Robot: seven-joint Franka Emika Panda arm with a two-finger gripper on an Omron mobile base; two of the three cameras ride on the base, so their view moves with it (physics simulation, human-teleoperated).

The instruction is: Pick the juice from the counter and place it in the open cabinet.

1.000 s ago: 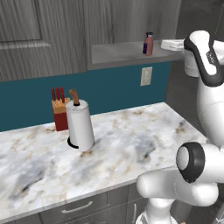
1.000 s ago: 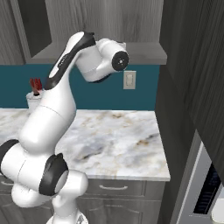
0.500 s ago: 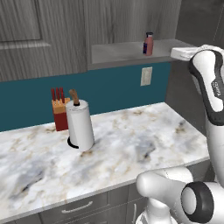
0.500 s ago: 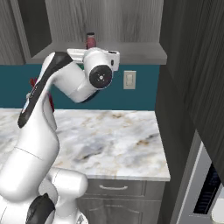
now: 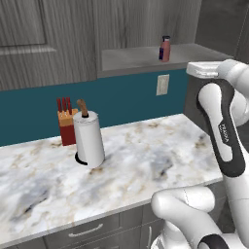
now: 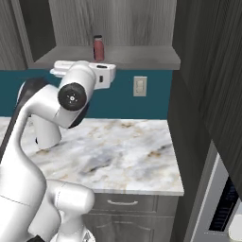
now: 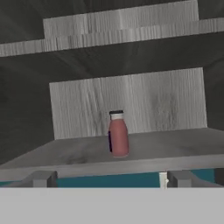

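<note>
Open cabinet (image 7: 175, 144) shelf holds juice (image 7: 118, 135) upright | gripper (image 7: 109, 178) spread, empty; apart | risk: retreating arm clips bottle

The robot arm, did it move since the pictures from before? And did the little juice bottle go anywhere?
The arm pulled back from the open cabinet, drawing its hand away from the shelf and a bit lower. The gripper is open and holds nothing, facing the juice from a distance. The juice stayed standing upright on the shelf. The paper towel roll and knife block stayed on the counter.
</note>
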